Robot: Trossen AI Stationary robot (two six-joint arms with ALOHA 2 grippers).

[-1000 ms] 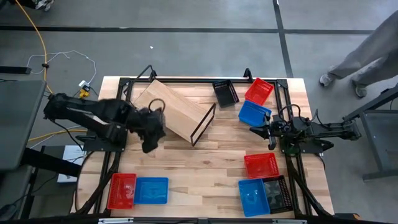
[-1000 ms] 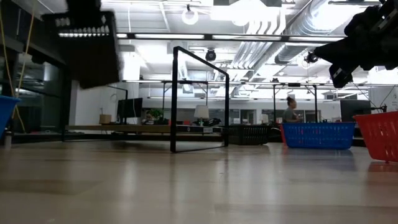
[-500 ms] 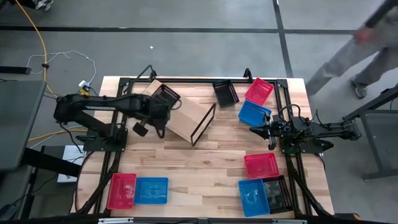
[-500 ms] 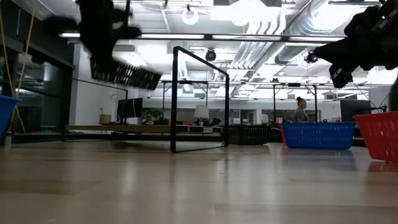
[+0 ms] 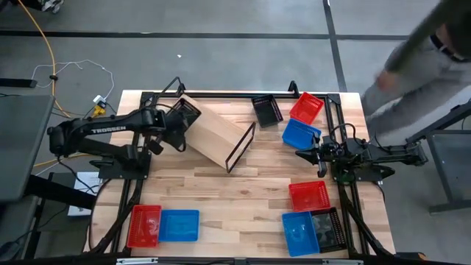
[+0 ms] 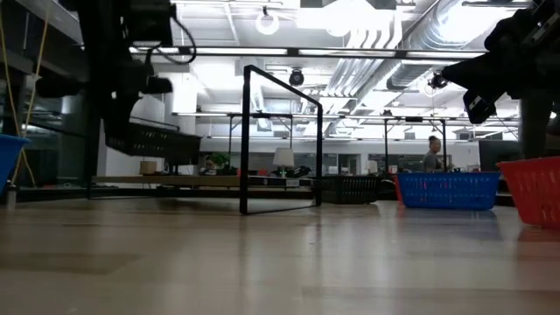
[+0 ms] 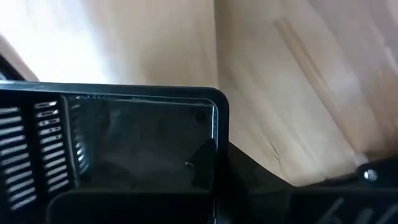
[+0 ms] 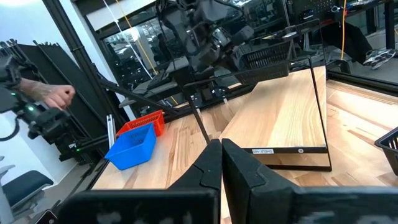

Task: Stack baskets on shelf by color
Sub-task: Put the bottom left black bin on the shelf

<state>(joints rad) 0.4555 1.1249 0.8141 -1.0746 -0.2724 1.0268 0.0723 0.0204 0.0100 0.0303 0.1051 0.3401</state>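
High view: left hand [image 5: 179, 121] clamps a black basket [image 5: 185, 112] over the light-wood shelf's [image 5: 213, 131] 10 o'clock end. Low view: black basket [image 6: 144, 140] hangs level, slotted sides, off the bench [image 6: 280, 262]. Left wrist view: basket's glossy floor [image 7: 143, 137]. Right wrist view: right hand [image 8: 221, 155] fingers pressed together, empty.

A black basket [image 7: 124, 146] fills the view from nine o'clock to six o'clock, its slotted side wall at nine o'clock and one rounded corner near the centre. Light wood [image 7: 292, 93], blurred, spans twelve to three o'clock. A small metal screw [image 7: 370, 175] sits at four o'clock.
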